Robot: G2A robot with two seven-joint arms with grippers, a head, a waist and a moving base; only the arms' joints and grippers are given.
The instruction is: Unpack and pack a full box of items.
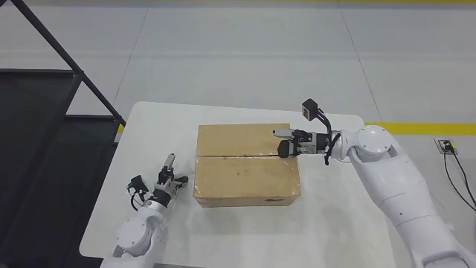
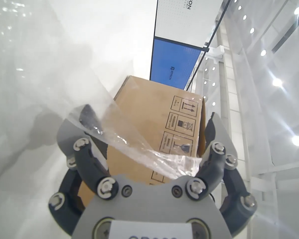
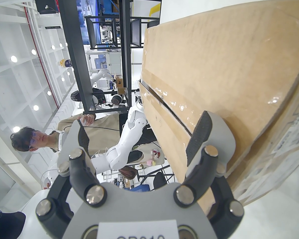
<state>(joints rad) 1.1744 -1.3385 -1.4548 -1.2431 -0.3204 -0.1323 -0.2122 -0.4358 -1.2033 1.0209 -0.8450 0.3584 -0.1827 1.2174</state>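
The closed cardboard box [image 1: 245, 165] sits in the middle of the white surface [image 1: 327, 216], its two top flaps meeting along a seam [image 1: 238, 155] that runs left to right. Clear tape glints along that seam in the right wrist view.

The right claw [image 1: 282, 140] is at the box's right end, over the seam, and stands wide. One finger [image 3: 201, 135] lies against the top of the box just beside the seam, and the other hangs clear of the cardboard.

The left claw [image 1: 168, 167] is low over the surface, just left of the box's near-left corner and apart from it. It too stands wide. A crumpled strip of clear film [image 2: 139, 145] stretches across it from one finger to the other.
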